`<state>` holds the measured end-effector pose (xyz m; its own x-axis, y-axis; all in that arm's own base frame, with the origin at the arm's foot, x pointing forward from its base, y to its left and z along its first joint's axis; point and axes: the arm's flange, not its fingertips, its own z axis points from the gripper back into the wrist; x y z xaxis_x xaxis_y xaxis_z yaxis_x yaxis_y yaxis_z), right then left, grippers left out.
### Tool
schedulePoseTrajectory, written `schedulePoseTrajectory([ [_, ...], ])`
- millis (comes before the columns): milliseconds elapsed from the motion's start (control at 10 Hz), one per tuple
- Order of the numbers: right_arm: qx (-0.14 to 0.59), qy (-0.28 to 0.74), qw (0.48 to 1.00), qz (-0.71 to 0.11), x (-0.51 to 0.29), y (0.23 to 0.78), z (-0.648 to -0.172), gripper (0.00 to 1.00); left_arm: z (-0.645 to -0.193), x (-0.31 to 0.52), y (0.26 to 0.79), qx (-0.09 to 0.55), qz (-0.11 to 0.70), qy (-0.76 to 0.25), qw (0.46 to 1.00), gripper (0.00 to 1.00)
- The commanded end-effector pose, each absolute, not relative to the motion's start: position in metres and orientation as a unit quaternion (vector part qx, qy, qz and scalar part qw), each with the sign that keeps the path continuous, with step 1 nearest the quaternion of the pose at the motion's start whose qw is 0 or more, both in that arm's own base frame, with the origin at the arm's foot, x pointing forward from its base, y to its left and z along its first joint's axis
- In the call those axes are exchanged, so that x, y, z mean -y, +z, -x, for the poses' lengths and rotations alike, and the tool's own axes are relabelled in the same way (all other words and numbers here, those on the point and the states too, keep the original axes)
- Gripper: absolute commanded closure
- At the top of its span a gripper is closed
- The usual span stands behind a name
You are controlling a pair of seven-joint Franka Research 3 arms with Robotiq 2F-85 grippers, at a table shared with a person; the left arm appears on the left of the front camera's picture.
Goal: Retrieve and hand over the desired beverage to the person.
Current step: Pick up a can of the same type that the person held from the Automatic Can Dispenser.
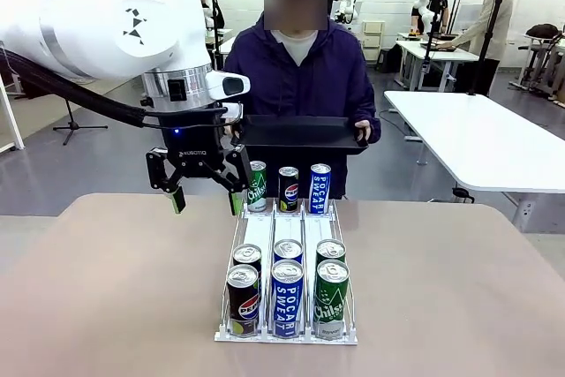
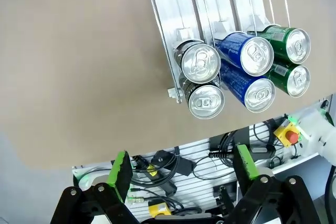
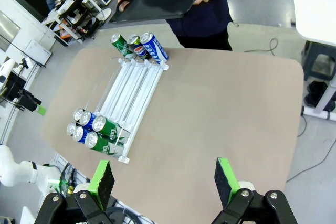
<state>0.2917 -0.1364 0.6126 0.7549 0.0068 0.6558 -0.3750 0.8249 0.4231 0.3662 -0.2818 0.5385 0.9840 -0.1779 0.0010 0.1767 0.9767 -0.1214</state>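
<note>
Hovering left pincer (image 1: 207, 201) (jaws apart) | near rack (image 1: 259, 234) | person (image 1: 300, 77) holds tray (image 1: 300, 134)

My left arm (image 1: 97, 15) leaves the front view at the left and top edges. It covers the left end of the black tray (image 1: 305, 134), so I cannot make out the hand at that end. One finger of my left gripper (image 1: 207, 202) meets the edge of the green can (image 1: 258, 190), and I cannot tell their distance in depth. The second-row cans (image 1: 288, 250) show their tops only. In the left wrist view the top edge cuts the rack (image 2: 210, 3). In the right wrist view the top edge cuts the person at the chest, and the print on the near cans (image 3: 94, 129) is too small to read.
</note>
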Motion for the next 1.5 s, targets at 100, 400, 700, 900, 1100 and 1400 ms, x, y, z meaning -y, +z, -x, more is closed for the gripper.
schedulePoseTrajectory([
  [100, 0.339, 0.114, 0.888, -0.289, 0.138, 0.612, -0.294, 0.00, -0.365, 0.278, 0.543, -0.006, 0.055, -0.101, 0.993, 0.00],
  [400, 0.339, 0.114, 0.888, -0.289, 0.138, 0.612, -0.294, 0.00, -0.356, 0.292, 0.516, 0.008, 0.035, -0.082, 0.996, 0.00],
  [700, 0.339, 0.114, 0.888, -0.289, 0.138, 0.612, -0.294, 0.00, -0.331, 0.335, 0.485, 0.055, -0.027, -0.042, 0.997, 0.00],
  [900, 0.339, 0.114, 0.888, -0.289, 0.138, 0.612, -0.294, 0.00, -0.332, 0.344, 0.465, 0.066, -0.030, -0.038, 0.997, 0.00],
  [1100, 0.339, 0.114, 0.888, -0.289, 0.138, 0.612, -0.294, 0.00, -0.339, 0.343, 0.454, 0.063, -0.011, -0.034, 0.997, 0.00],
  [1400, 0.339, 0.114, 0.888, -0.289, 0.138, 0.612, -0.294, 0.00, -0.339, 0.343, 0.439, 0.053, 0.007, -0.023, 0.998, 0.00],
])
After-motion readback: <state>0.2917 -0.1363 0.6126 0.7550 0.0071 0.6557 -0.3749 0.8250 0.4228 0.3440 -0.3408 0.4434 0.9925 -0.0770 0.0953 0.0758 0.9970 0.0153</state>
